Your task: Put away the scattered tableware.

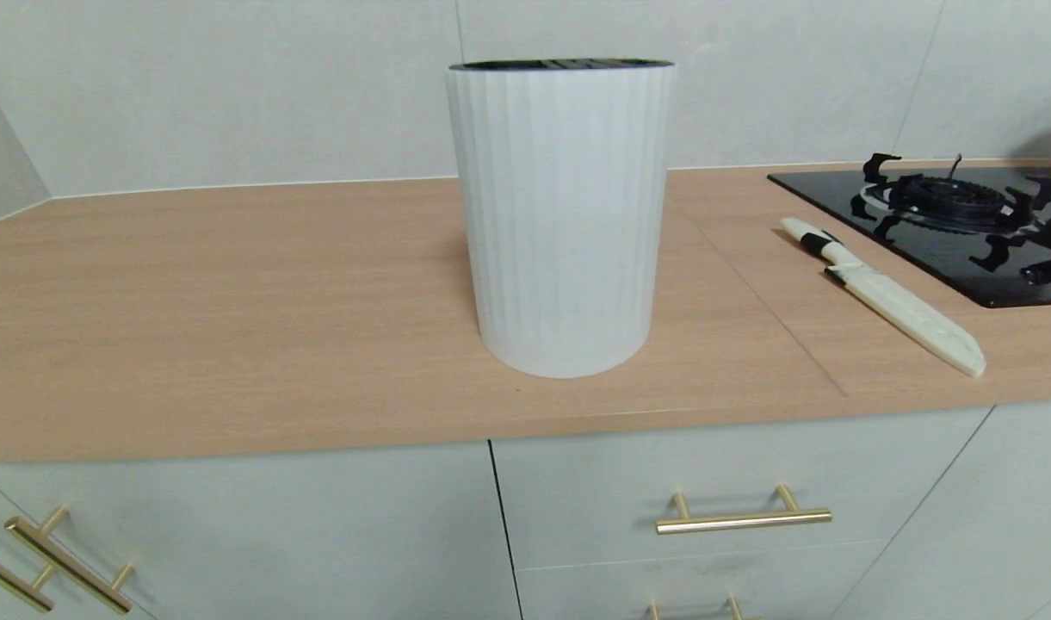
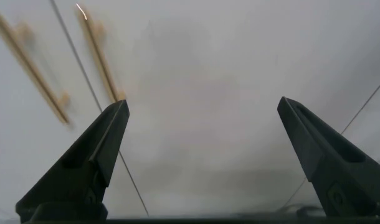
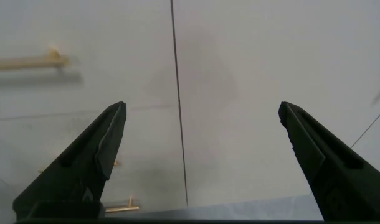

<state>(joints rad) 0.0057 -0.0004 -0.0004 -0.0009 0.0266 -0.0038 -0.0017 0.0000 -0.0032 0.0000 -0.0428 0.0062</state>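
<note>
knife [image 1: 887, 297] lies flat right of the ribbed holder [image 1: 564, 215], well apart | left gripper [image 2: 202, 112] and right gripper [image 3: 202, 112] both spread wide, empty (low by cabinet fronts [image 3: 252, 93]) | best — right takes the handle [image 1: 822, 245], blade-first into holder's top

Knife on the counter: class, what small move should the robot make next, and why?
Probably lift the right end effector up towards the knife. The knife lies flat on the counter, on the robot's right of the white holder, so it is not yet put away. That end effector is open, holds nothing and faces the cabinet fronts, so it seems the nearer arm to use.
</note>
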